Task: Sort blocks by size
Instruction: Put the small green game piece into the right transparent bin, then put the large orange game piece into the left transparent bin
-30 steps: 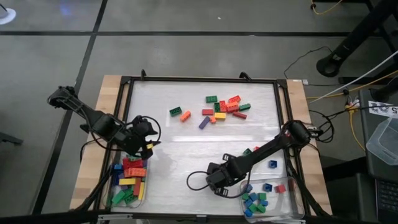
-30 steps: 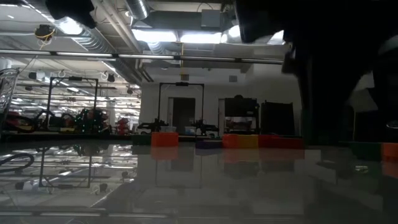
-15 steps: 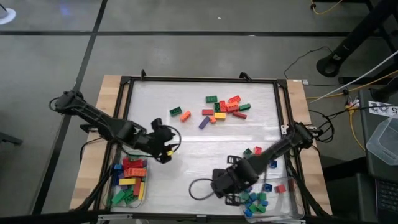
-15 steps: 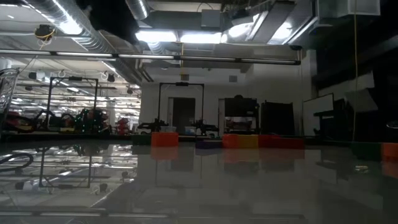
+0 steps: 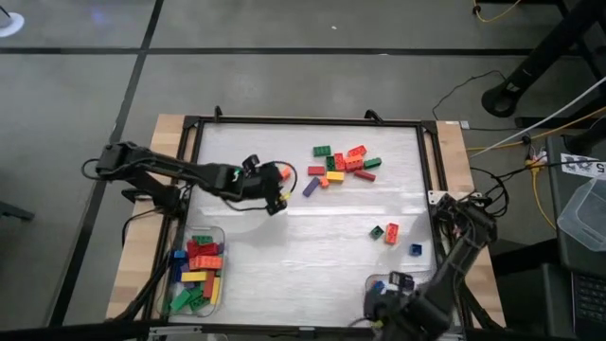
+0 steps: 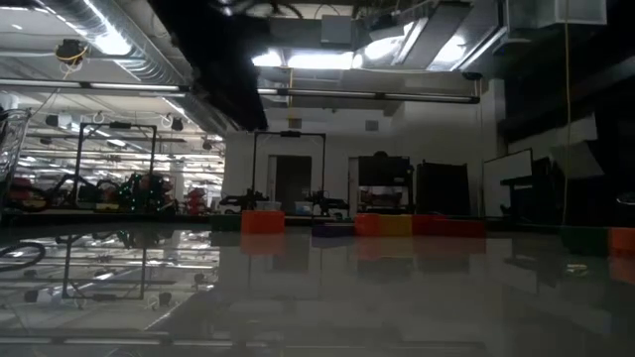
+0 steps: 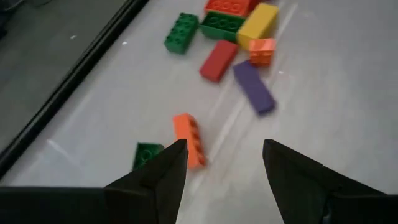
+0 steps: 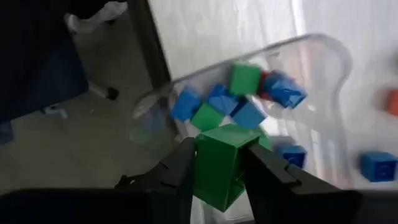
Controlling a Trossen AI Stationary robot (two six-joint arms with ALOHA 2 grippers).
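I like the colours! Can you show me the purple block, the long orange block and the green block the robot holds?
purple block [image 7: 254,88], left wrist view, top face.
orange block [image 7: 189,139], left wrist view, studded top.
green block [image 8: 219,165], right wrist view, front face.

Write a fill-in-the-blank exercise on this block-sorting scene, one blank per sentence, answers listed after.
1. The right gripper holds a small square block whose colour is ____.
2. The clear tray below that block holds small blocks, most of them coloured ____.
3. The left gripper, fingers open, hovers beside a long block coloured ____.
4. In the left wrist view, the block lying past the orange one is ____.

Answers: green; blue; orange; purple
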